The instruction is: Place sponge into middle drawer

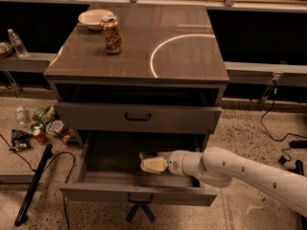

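**Sponge being released inside the open middle drawer**

Camera view: A grey cabinet stands on a speckled floor. The middle drawer, the lower of the two, is pulled well out, and its dark inside is open to view. The upper drawer above it is closed, with its dark bar handle at the centre.

A white arm reaches in from the right, over the drawer's right side. The gripper sits inside the drawer opening, right of centre, and its fingers are opening to let go of the sponge. The pale yellow foam faces the camera, with a sliver of green at the upper left edge. Whether the sponge touches the drawer floor cannot be told.

On the cabinet top an orange can stands upright near the back left, just in front of a pale bowl. A white arc is marked on the surface to the right.

To the left, a water bottle stands on a ledge, small litter lies on the floor, and a black pole lies nearer the camera.
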Action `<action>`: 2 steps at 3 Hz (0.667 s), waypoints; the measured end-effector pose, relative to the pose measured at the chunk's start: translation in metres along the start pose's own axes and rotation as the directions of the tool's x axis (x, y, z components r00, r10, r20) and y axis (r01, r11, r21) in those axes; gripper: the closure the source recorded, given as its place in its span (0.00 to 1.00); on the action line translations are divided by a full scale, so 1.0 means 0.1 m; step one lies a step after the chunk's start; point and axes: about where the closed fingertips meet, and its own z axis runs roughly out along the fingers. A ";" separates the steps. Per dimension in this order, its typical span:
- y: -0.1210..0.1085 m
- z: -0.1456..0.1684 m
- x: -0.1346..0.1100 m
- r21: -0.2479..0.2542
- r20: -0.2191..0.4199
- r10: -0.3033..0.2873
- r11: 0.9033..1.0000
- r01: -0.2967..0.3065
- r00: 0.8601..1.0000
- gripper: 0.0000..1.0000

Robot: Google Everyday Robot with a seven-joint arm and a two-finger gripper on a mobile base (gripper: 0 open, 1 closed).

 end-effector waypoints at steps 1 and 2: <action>-0.16 0.36 0.05 0.060 0.019 -0.102 0.993 0.100 0.995 0.47; -0.18 0.51 -0.02 0.099 0.012 -0.184 0.978 0.182 0.983 0.16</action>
